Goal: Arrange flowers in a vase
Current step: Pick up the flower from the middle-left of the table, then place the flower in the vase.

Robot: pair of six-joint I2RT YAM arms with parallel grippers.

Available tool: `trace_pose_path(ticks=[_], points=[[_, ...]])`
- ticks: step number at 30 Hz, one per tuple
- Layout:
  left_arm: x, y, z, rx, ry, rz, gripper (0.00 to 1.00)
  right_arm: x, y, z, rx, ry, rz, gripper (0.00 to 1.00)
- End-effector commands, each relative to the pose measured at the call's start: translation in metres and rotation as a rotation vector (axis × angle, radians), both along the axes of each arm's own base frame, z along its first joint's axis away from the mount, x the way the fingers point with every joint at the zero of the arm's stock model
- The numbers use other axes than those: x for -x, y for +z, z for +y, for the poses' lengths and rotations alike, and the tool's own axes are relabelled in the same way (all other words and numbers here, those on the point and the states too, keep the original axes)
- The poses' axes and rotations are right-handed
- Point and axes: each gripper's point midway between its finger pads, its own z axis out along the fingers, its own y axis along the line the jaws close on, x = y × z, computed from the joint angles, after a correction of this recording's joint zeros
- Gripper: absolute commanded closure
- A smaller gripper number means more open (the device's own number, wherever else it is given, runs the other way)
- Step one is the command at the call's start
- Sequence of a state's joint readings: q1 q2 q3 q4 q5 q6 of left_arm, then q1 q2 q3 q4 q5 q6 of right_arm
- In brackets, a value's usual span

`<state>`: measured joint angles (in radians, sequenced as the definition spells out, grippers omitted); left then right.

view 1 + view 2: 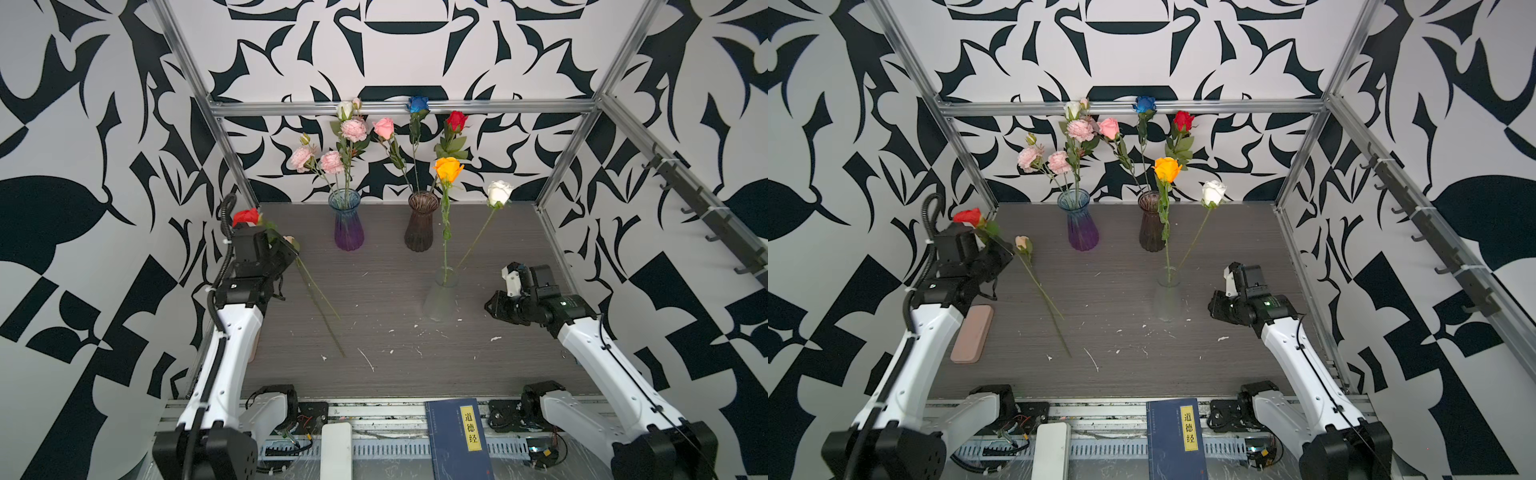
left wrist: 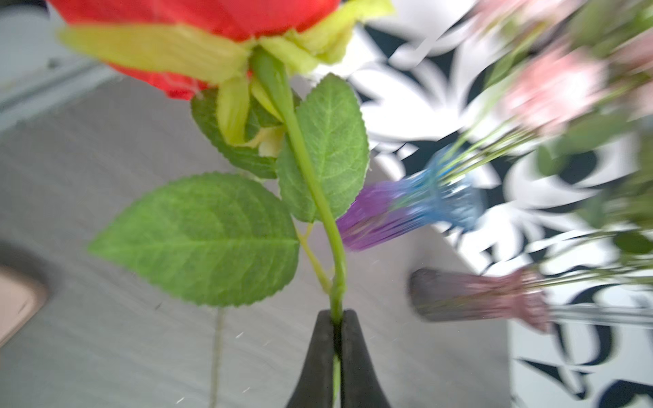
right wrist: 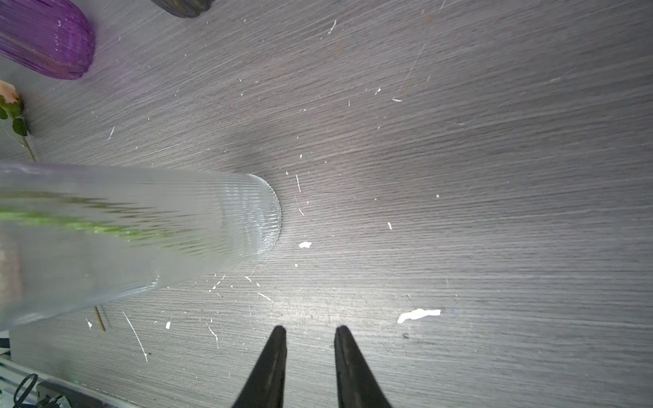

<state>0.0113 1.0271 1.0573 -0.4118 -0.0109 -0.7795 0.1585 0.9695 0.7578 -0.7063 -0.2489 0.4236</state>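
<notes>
My left gripper (image 2: 337, 315) is shut on the green stem of a red rose (image 1: 246, 217), held up at the table's left side, bloom toward the back. A peach rose (image 1: 1022, 243) lies on the table beside it. The ribbed clear vase (image 1: 441, 297) at the front right holds an orange rose (image 1: 448, 168) and a white rose (image 1: 498, 193). My right gripper (image 3: 310, 330) hangs open and empty just above the table, right of that vase (image 3: 141, 229). A blue-purple vase (image 1: 348, 220) holds ruffled pink flowers (image 1: 354, 129). A brown vase (image 1: 422, 222) holds pink, blue and red roses.
A pink oblong pad (image 1: 972, 334) lies at the left edge under my left arm. A blue book (image 1: 457, 438) and a white block (image 1: 336, 451) rest on the front rail. Aluminium frame posts stand at the back corners. White flecks dot the grey tabletop (image 1: 386, 332).
</notes>
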Motion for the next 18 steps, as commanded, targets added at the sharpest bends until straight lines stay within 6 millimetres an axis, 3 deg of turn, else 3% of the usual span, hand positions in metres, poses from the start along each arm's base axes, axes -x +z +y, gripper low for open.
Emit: trace_pose_path(ticks=[1,4,6,8,10,14,18], points=[[-0.005,0.07,-0.012,0.048,-0.021,-0.173,1.0,-0.003,0.006,0.0,-0.004,-0.003,-0.019,0.72],[-0.004,0.125,-0.041,0.068,-0.091,-0.362,1.0,-0.002,0.007,0.0,-0.005,-0.003,-0.023,0.72],[0.001,0.165,-0.073,0.058,-0.186,-0.502,1.0,-0.002,0.007,0.0,-0.004,-0.004,-0.028,0.72],[0.002,0.199,-0.119,0.089,-0.381,-0.639,1.0,-0.002,0.007,0.0,-0.004,-0.004,-0.027,0.72],[0.006,0.223,-0.156,0.149,-0.553,-0.737,1.0,-0.002,0.007,0.0,-0.006,-0.003,-0.027,0.72],[0.027,0.249,-0.223,0.087,-0.749,-0.891,1.0,-0.002,0.009,0.0,-0.008,-0.005,-0.037,0.72],[0.042,0.249,-0.281,0.018,-0.883,-0.984,1.0,-0.001,0.011,0.0,-0.011,-0.004,-0.041,0.72]])
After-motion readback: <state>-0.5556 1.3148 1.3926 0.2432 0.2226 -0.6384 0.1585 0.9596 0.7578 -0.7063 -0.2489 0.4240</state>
